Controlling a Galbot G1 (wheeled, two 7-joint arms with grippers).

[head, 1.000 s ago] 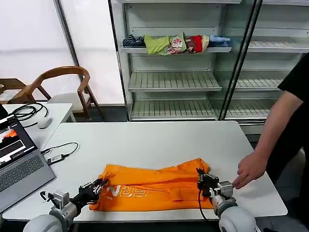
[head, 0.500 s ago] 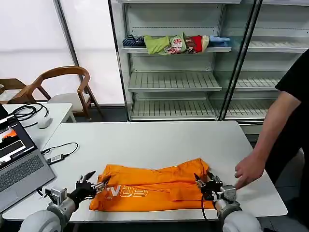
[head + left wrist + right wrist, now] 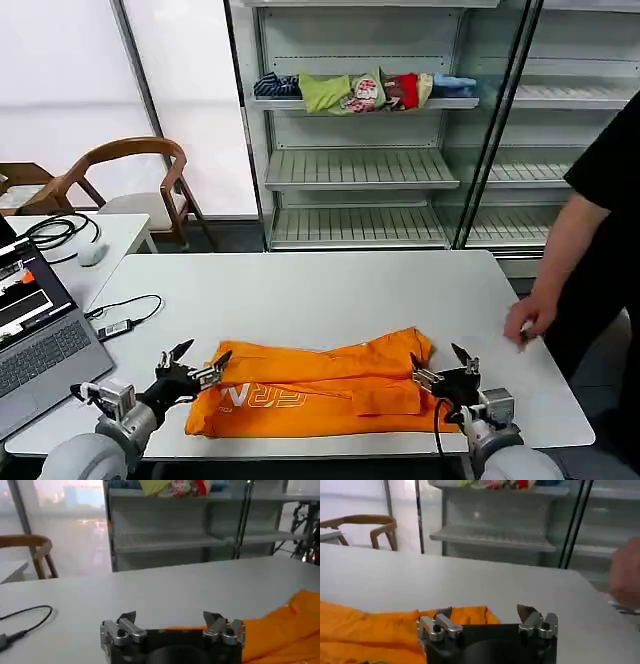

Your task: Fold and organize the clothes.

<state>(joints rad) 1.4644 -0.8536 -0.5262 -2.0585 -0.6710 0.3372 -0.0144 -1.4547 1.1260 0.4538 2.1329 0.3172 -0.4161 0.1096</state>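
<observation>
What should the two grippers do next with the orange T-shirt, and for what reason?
Probably move both open grippers back and down to pinch the near edge of the orange T-shirt. The left gripper and right gripper sit at its two ends holding nothing, and the shirt lies folded into a long strip on the table, so another fold seems due.

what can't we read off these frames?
- T-shirt lettering: head view, partly folded under, not fully legible.
- Shirt's far end: left wrist view, cut by frame edge.
- Person's hand: right wrist view, blurred; any object in it unclear.
- Shelf garments: head view, too small to count.
</observation>
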